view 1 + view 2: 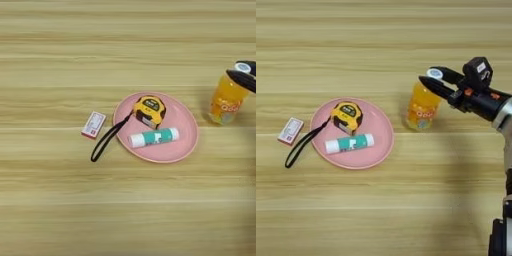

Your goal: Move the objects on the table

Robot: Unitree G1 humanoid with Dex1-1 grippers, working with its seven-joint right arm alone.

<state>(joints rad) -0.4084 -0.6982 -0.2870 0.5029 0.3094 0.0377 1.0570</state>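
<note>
The clear plastic bottle of orange drink with a white cap [423, 106] stands upright on the broad light-brown wood-plank counter [381, 200], to the right of the round pink plate [378, 145] and apart from its rim. My claw [430, 77], two black fingers on a silver forearm reaching in from the right, is up at the bottle's cap: one finger lies on the far side of the cap and one on the near side, parted around it, and I cannot tell from here whether they are pressing on it, so I leave open whether this is a grasp being taken or one already made. On the plate lie the yellow-and-black tape measure [347, 116], with its black strap [301, 146] trailing off the left rim onto the counter, and nearer to me the white-and-green tube [349, 144] on its side. A small red-and-white box [290, 130] sits on the counter just left of the plate. As I read it, two items are already gathered on the plate, while the bottle and the box remain off it.
</note>
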